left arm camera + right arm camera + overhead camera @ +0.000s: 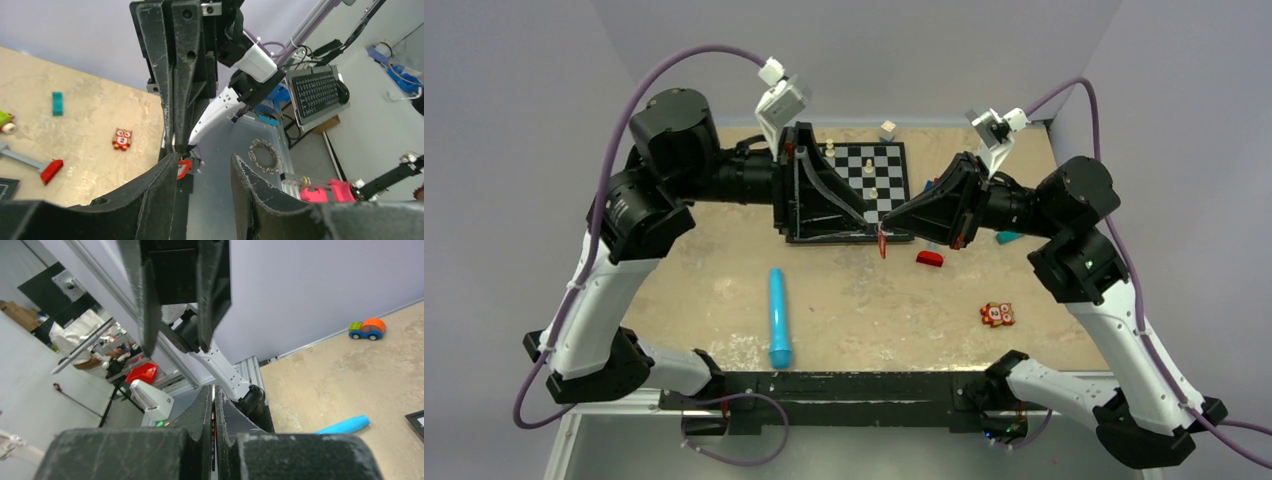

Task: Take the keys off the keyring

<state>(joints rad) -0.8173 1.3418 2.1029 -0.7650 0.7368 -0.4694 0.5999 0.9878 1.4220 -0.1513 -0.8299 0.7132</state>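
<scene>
The keyring's red tag [883, 245] hangs above the table just below my right gripper [888, 226]. That gripper is shut on a thin silver metal edge [213, 392] of the keyring; I cannot tell whether this is the ring or the keys. My left gripper [869, 226] faces it tip to tip and is open, with nothing between its fingers. In the left wrist view the red tag [184, 168] shows beside my left fingertip [167, 167], under the shut right gripper [176, 146]. The right wrist view shows the open left gripper [177, 347] above the right gripper [213, 390].
A chessboard [894, 160] with white pieces lies behind the grippers. A blue cylinder [779, 318] lies near the front. A red block-headed toy [930, 259], an orange owl toy [996, 315] and a teal block [1008, 238] lie to the right. A toy car [367, 329] stands by the wall.
</scene>
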